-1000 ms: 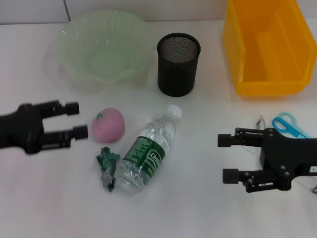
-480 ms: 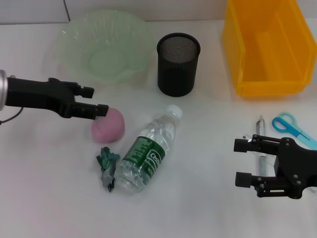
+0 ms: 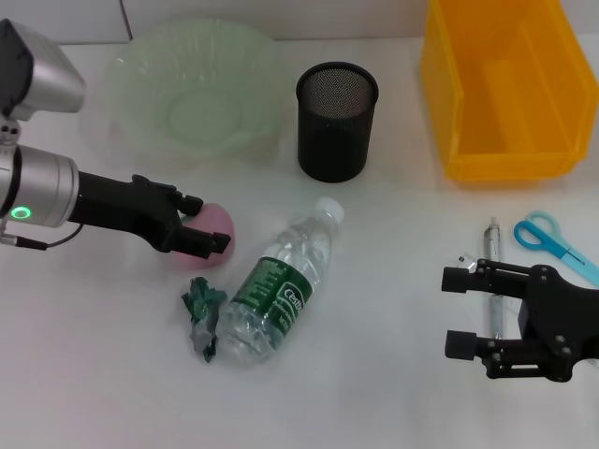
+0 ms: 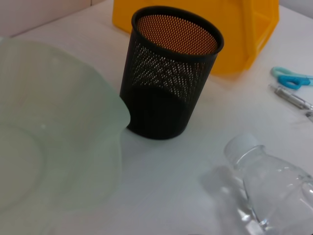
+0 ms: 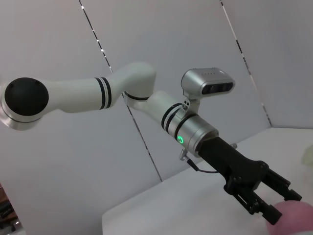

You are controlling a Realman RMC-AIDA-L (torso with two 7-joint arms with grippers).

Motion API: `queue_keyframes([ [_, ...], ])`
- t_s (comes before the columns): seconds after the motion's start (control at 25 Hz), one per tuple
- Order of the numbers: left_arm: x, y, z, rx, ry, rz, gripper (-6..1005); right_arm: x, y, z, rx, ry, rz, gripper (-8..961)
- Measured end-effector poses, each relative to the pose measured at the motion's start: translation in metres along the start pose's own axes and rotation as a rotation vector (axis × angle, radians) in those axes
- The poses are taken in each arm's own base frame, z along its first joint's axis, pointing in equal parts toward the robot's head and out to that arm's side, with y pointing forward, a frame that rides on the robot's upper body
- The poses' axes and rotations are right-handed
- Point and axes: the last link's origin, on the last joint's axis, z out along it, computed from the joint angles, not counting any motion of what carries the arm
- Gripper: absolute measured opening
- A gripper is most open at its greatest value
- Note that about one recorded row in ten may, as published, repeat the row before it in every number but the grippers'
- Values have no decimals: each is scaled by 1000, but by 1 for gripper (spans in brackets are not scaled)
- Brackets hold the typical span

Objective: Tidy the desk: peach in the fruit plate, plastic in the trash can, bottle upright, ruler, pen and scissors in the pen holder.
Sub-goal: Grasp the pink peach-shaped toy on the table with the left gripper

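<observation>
A pink peach (image 3: 216,224) lies on the white desk between the open fingers of my left gripper (image 3: 208,224), which straddles it from the left. The right wrist view shows that gripper (image 5: 281,205) at the peach (image 5: 296,219). A clear bottle (image 3: 276,290) lies on its side beside a crumpled green plastic (image 3: 203,313). My right gripper (image 3: 454,311) is open and empty, above the desk at the right, beside a pen (image 3: 490,241) and blue scissors (image 3: 547,236). The ruler is not in view.
A pale green fruit plate (image 3: 131,112) stands at the back left, a black mesh pen holder (image 3: 337,122) in the middle, and a yellow bin (image 3: 440,103) at the back right. The left wrist view shows the holder (image 4: 171,73) and the bottle cap (image 4: 243,145).
My left arm has swung in from the left and lowered, so its fingers now straddle the peach. My right gripper drew back toward the right front, uncovering the pen.
</observation>
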Motion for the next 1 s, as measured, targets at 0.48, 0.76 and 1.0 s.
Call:
queue_keyframes([
  [0.48,-7,0,-2,9,30,-3,626,1,1,-1,13,-31,-15,814],
  [0.76,-17,0,-5,16,43,-22,411,0,0,-1,12,-34,-21,813],
  [1.0,-16,2,-10,8,101,-45,135,1,1,0,13,-35,-23,812],
])
